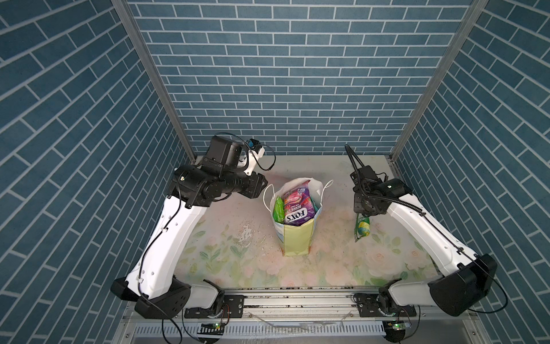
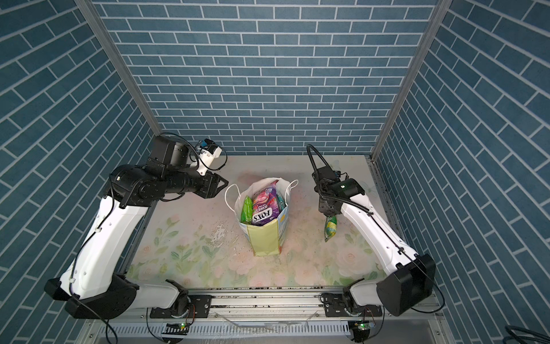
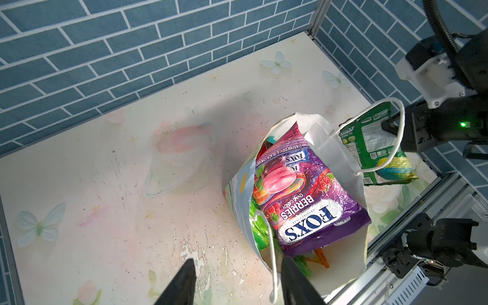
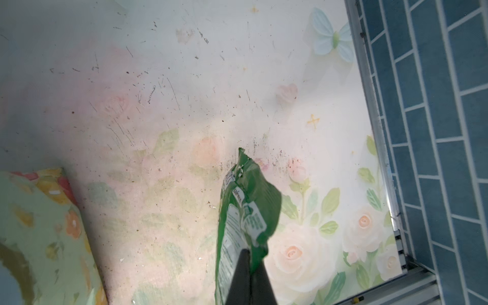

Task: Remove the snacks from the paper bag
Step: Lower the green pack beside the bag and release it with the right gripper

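On the left, the left gripper (image 2: 223, 183) hovers just beside the paper bag (image 1: 296, 238), level with its rim; its jaws stand partly apart and hold nothing. In the left wrist view the nearer white cord handle (image 3: 272, 253) shows between the two fingers; we cannot tell whether it lies within the jaws or below them.

In the middle, the bag stands upright on the floral table (image 1: 226, 262); most of the snacks are inside. A purple FOX'S Berries pack (image 1: 297, 213) stands tallest, a bright green packet (image 1: 279, 208) sits against the left wall, and an orange pack (image 3: 322, 260) peeks out at the bottom.

On the right, the right gripper (image 1: 361, 213) is clamped on the top edge of a dark green packet (image 1: 362, 227), which hangs over the table, well apart from the bag; we cannot tell whether its lower end touches the surface.

We judge the step in hand to be setting this packet down. To do it well, we would lower it until the bottom edge rests on the table and then tip it flat before parting the jaws, so that it does not drop or slide; we would keep it clear of the metal rail at the right edge, and leave room beside it for the other packs. Meanwhile the left gripper should avoid snagging the cord, since a tug could topple the light bag; steadying the rim would serve the next pick better.
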{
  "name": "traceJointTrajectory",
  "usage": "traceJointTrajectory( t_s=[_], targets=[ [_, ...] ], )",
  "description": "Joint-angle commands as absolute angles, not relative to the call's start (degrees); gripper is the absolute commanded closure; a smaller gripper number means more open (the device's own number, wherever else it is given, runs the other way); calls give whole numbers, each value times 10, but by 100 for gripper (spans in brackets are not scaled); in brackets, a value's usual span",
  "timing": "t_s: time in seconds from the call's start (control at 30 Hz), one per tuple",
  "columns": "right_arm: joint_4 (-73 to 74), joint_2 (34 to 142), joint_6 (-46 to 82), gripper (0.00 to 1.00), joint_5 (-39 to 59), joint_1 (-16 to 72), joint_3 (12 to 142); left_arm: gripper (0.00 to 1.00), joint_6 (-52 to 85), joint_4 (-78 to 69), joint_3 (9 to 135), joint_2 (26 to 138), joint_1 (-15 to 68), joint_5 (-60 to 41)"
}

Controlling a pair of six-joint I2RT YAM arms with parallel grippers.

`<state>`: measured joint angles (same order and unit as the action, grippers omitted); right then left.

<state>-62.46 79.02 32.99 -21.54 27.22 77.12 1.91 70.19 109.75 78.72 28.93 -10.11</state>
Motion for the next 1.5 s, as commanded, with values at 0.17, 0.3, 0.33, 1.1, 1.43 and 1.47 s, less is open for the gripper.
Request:
traceJointTrajectory(
  t_s=[0.17, 0.3, 0.33, 1.1, 1.43, 1.47],
  targets=[
    [-517, 836, 327, 100, -123, 234, 739, 46, 20, 705, 1066, 777, 299, -93],
    [-510, 859, 326, 100, -121, 229, 734, 46, 21, 705, 1057, 774, 299, -88],
    [-509, 862, 326, 100, -123, 229, 733, 46, 21, 705, 1056, 774, 299, -89],
    [-447, 918, 316, 100, -18, 202, 708, 47, 21, 717, 1098, 814, 317, -83],
    [-443, 895, 321, 89, 6, 184, 707, 47, 18, 728, 1123, 841, 342, -75],
    [-429, 889, 318, 90, 32, 181, 702, 47, 18, 727, 1123, 843, 343, -76]
  ],
)
